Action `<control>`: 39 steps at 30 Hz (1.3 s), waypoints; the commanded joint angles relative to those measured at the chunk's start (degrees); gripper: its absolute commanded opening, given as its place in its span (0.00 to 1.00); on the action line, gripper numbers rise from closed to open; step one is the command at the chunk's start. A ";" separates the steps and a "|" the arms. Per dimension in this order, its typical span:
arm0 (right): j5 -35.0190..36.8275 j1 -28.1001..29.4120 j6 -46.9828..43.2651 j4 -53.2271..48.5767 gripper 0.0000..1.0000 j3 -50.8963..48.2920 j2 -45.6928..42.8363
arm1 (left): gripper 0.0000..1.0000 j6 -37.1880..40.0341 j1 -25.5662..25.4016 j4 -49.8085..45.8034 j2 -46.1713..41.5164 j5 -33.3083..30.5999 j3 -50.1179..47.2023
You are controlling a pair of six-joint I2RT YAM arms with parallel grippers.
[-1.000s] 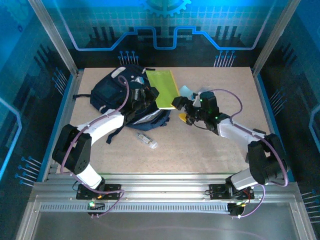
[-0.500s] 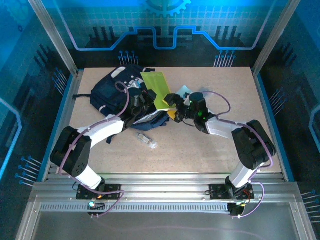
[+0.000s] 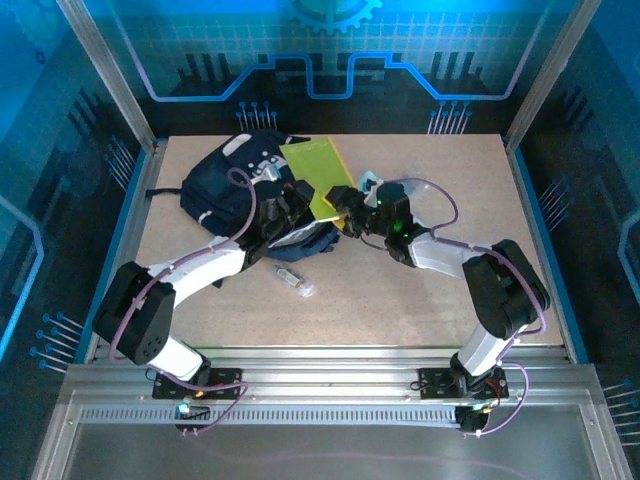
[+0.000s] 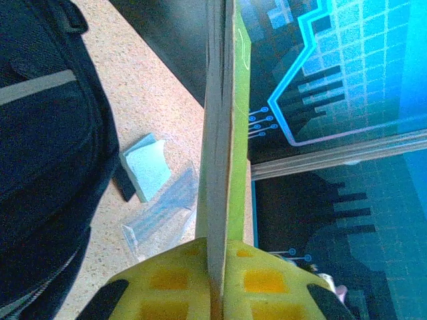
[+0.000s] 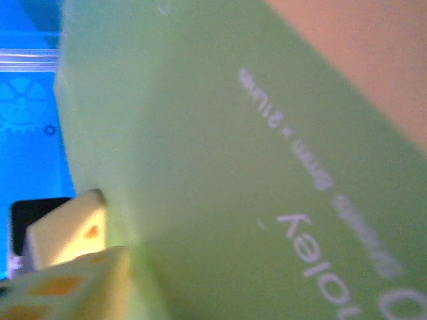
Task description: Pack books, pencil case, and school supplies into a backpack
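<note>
Lime-green book [image 3: 318, 172] held at the backpack's [image 3: 222, 185] right edge, upper centre.
Left gripper [image 4: 217, 270] clamps the book; right gripper [image 3: 351, 209] crowds its cover, grip unclear. Pale-blue pad [image 4: 150, 167] and pencil case [image 4: 160, 217] lie to the right of the book.

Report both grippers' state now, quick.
Left gripper: closed on the edge of the green book.
Right gripper: at the same book; open or closed cannot be told.
</note>
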 commanded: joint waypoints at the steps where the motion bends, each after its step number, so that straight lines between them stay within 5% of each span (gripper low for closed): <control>1: 3.54 -1.03 -1.96 1.05 0.37 0.42 -0.99 | 0.00 -1.55 -0.65 2.72 -2.86 1.71 -1.43; 5: 4.39 -1.16 -2.47 0.94 0.04 -0.20 -2.08 | 0.01 -0.53 -0.98 0.27 -2.99 1.25 -1.71; 6: 4.31 -1.23 -2.66 0.62 0.00 -0.20 -2.42 | 0.13 -0.08 -0.92 -0.09 -2.91 1.34 -1.73; 8: 4.31 -1.79 -3.55 -0.44 0.00 -0.42 -3.64 | 0.60 2.87 -0.91 -2.56 -2.98 1.84 -1.05; 9: 4.19 -2.24 -4.05 -0.91 0.00 -0.66 -4.22 | 0.74 4.99 -0.92 -5.25 -3.12 2.08 -0.09; 12: 3.96 -4.62 -6.49 -3.50 0.00 -1.96 -7.15 | 0.90 16.25 -0.86 -18.57 -3.61 1.44 5.09; 20: -1.98 -15.34 -22.32 -24.70 0.00 -2.88 -17.25 | 0.89 44.48 -0.31 -42.63 1.26 -1.58 16.77; 23: -4.57 -19.40 -27.05 -30.37 0.00 -3.43 -20.44 | 0.81 50.58 -0.21 -48.18 6.08 -1.47 21.04; 27: -7.01 -23.88 -30.84 -35.57 0.00 -4.43 -24.04 | 0.66 55.74 -0.28 -51.56 12.54 -0.23 25.56; 39: -7.30 -29.06 -36.50 -44.29 0.00 -6.59 -32.18 | 0.57 61.83 -0.03 -57.30 26.67 -2.43 35.25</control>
